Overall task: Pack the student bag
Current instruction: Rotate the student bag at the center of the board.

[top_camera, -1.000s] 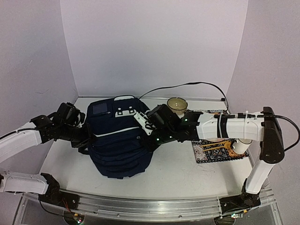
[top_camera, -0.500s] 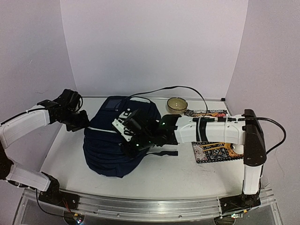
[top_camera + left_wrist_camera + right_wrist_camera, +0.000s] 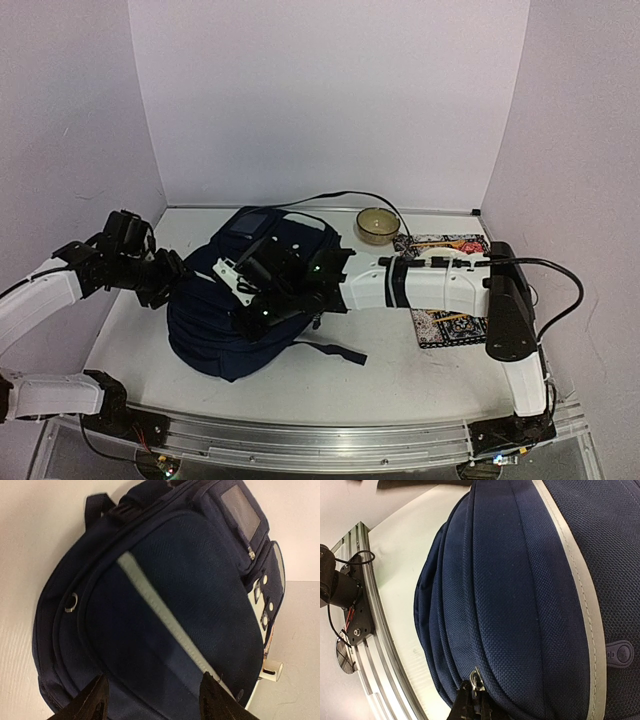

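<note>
Legend: my right gripper (image 3: 471, 706) is pinched shut on the zipper pull (image 3: 476, 679) along a side seam of the bag (image 3: 205, 335), which lies flat with its long axis running from the back wall toward my bases. My left gripper (image 3: 155, 707), fingers spread and empty, hovers just off the bag's left flank. Bare white table (image 3: 420, 370) shows beyond the bag's near end.

Pale lilac walls (image 3: 330, 100), white table (image 3: 400, 370), even light

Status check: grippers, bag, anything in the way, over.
Left gripper open beside student bag. Right gripper shut on zipper pull. Loose black strap trails across table.
</note>
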### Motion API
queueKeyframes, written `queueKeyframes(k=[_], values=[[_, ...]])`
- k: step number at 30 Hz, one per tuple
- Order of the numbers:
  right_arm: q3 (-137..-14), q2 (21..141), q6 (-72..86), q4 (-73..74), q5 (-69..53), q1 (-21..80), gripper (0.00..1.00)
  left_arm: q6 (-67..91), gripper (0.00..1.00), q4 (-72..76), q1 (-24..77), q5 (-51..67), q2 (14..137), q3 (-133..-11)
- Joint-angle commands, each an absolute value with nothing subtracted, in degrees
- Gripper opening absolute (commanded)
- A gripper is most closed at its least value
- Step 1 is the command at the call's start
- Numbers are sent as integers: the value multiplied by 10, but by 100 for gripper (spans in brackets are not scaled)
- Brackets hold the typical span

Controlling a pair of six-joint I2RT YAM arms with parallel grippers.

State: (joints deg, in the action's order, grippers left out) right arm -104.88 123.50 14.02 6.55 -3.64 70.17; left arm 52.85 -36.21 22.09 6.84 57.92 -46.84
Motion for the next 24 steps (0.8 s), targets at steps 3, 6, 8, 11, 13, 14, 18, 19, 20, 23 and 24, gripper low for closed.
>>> queueKeyframes(k=[3, 6, 8, 11, 13, 14, 18, 19, 20, 23, 24], values=[[-1089, 1252, 145, 61, -41, 705, 0, 653, 63, -333, 234, 145, 514, -399], [-1097, 1257, 147, 60, -44, 705, 0, 704, 63, -264, 257, 161, 508, -366], [-1100, 1260, 147, 61, -44, 705, 0, 731, 61, -229, 285, 154, 515, -354], [-1102, 1260, 147, 61, -43, 705, 0, 754, 54, -181, 333, 136, 544, -355], [-1101, 1259, 146, 62, -43, 705, 0, 750, 45, -172, 352, 131, 567, -365], [-1099, 1256, 145, 63, -42, 705, 0, 746, 38, -170, 353, 130, 576, -369], [-1061, 1222, 125, 82, -17, 702, 0, 726, 6, -172, 354, 105, 569, -378], [-1040, 1206, 121, 85, -14, 698, 0, 721, 2, -176, 354, 96, 564, -378], [-1019, 1193, 119, 88, -13, 694, 0, 718, 0, -181, 353, 87, 561, -378], [-957, 1140, 108, 99, -10, 671, 0, 700, 0, -206, 353, 72, 560, -388], [-935, 1123, 103, 104, -6, 661, 0, 692, 0, -217, 353, 67, 561, -393]])
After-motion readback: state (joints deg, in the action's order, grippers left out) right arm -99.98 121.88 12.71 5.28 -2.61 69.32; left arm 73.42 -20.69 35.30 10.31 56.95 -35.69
